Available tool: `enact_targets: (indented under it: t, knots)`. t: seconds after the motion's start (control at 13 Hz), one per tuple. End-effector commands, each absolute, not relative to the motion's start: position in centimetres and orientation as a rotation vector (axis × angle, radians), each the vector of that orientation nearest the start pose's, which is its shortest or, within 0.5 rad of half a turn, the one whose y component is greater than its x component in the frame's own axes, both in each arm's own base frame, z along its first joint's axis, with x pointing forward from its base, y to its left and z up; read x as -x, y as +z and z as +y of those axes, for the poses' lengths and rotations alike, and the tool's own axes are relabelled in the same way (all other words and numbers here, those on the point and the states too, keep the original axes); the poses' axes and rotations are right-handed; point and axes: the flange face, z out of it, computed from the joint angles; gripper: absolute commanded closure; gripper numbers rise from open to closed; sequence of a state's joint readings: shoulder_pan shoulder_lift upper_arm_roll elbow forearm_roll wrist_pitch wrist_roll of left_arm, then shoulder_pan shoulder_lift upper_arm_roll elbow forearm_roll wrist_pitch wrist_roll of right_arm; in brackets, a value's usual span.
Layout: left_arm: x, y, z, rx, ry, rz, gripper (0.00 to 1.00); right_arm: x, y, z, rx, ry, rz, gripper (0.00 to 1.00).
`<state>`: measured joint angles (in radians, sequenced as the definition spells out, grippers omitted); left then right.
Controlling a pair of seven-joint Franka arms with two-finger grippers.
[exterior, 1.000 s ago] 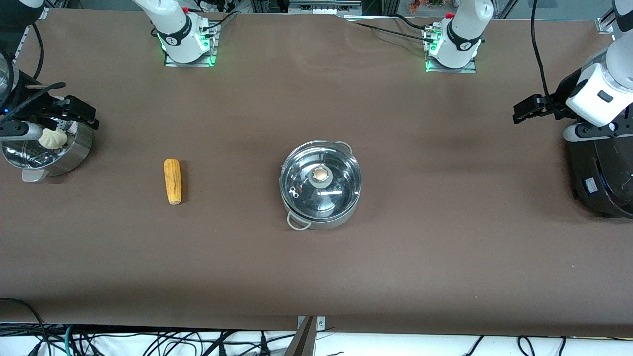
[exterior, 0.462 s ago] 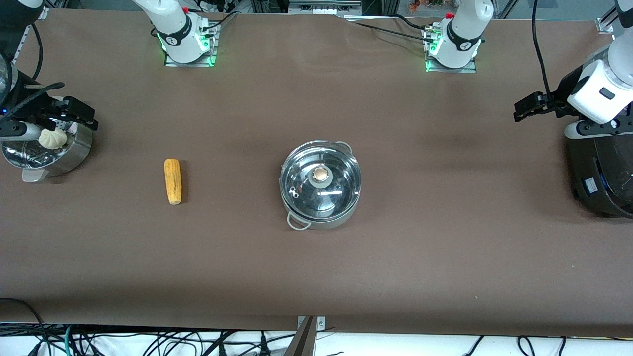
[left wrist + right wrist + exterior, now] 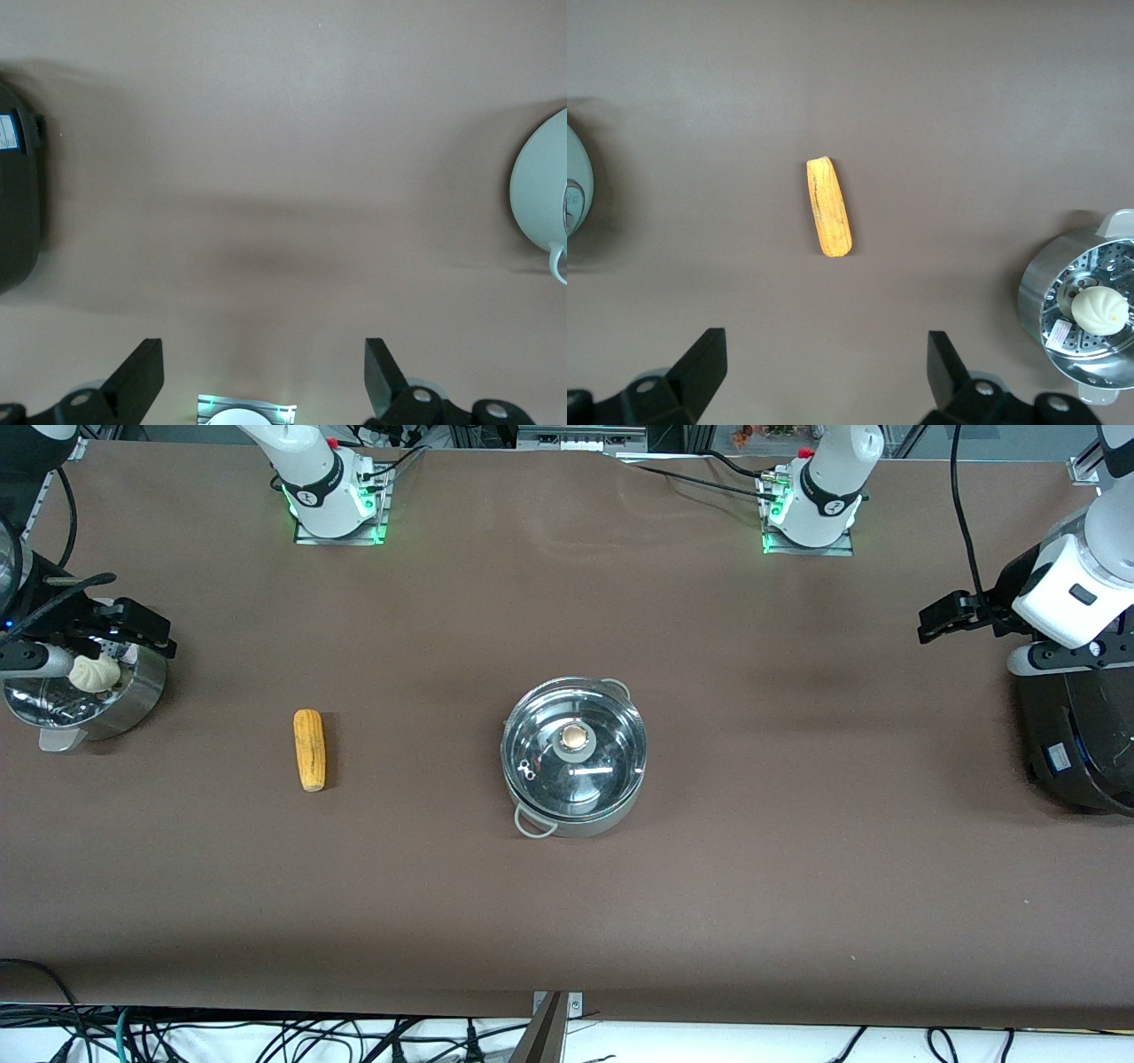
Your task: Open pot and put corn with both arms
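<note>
The steel pot (image 3: 573, 779) stands mid-table with its glass lid (image 3: 611, 748) on and the knob (image 3: 576, 737) on top. Its edge shows in the left wrist view (image 3: 536, 199) and the right wrist view (image 3: 576, 199). The corn (image 3: 309, 749) lies on the table between the pot and the right arm's end; it also shows in the right wrist view (image 3: 829, 207). My right gripper (image 3: 142, 627) is up over the steamer, open and empty (image 3: 824, 367). My left gripper (image 3: 943, 615) is up beside the black cooker, open and empty (image 3: 263, 376).
A perforated steel steamer (image 3: 133, 695) with a white bun (image 3: 96, 673) stands at the right arm's end of the table. A big black cooker (image 3: 1076, 735) stands at the left arm's end. The brown table (image 3: 567, 886) lies bare round the pot and the corn.
The left arm's wrist has shifted very slightly. The pot, the corn and the right arm have not moved.
</note>
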<state>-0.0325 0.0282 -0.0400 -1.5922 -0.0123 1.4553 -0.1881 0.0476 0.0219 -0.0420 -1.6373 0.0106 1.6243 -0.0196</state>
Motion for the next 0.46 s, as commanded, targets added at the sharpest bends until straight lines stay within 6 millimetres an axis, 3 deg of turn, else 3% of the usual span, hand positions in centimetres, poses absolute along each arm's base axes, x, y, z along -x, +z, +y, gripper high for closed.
enact_targets:
  t: [0.0,0.38]
  knots:
    - [-55.21,59.27,-4.43,3.142,0.262,-0.174,0.00,-56.38,58.74,0.42,3.112,0.061,-0.047,0.00]
    - [-55.39,58.83,-5.12,3.134,0.274,-0.209,0.00,-56.43,58.73,0.33,3.112,0.061,-0.045,0.00]
